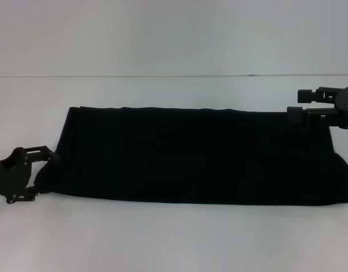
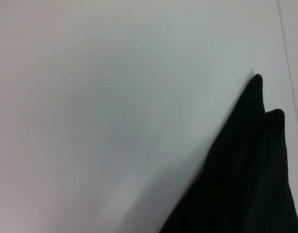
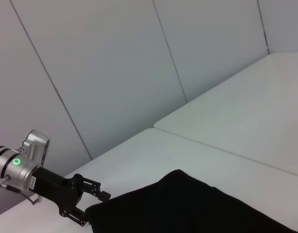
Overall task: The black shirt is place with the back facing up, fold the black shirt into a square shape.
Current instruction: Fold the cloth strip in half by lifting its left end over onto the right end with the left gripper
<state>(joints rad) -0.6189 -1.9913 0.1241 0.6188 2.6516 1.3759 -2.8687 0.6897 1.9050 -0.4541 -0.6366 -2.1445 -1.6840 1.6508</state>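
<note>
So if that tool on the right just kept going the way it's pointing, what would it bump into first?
The right tool points sideways toward the robot's left, level with the far edge of the black shirt. It would likely meet that cloth first, right at its tip, though depth is hard to judge.

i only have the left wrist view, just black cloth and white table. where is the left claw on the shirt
observer: In the head view, the left claw is at the left end of the black shirt, near its front corner.
operator: and the right one
observer: The right claw is at the shirt's far right corner.
operator: shirt shape now
observer: It is a long band lying across the table, not a square yet.
</note>
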